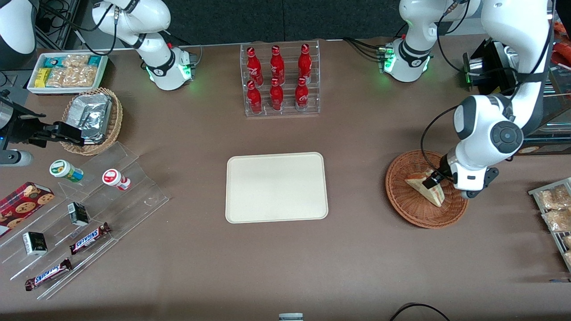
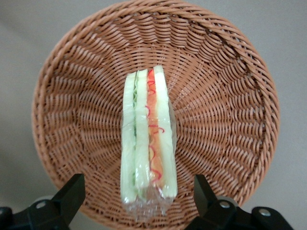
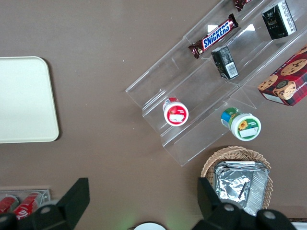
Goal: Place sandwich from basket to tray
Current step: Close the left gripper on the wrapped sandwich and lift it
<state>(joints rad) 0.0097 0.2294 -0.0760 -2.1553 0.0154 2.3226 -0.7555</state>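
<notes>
The sandwich (image 1: 438, 196), a clear-wrapped white bread wedge with red and pale green filling, lies in the round reddish-brown wicker basket (image 1: 406, 207) toward the working arm's end of the table. My left gripper (image 1: 432, 181) hangs well above the basket, open, one finger on each side of the sandwich with gaps between. In the left wrist view the sandwich (image 2: 147, 134) stands on edge in the basket (image 2: 225, 120), and the gripper (image 2: 139, 191) is still above it, not touching. The cream tray (image 1: 276, 187) lies bare at the table's middle, beside the basket.
A clear rack of red bottles (image 1: 280, 80) stands farther from the front camera than the tray. Toward the parked arm's end are a tan basket of foil packets (image 1: 91, 120), a white snack box (image 1: 67, 71) and acrylic steps (image 1: 89, 209) with snacks. Bagged snacks (image 1: 555, 209) lie beside the wicker basket.
</notes>
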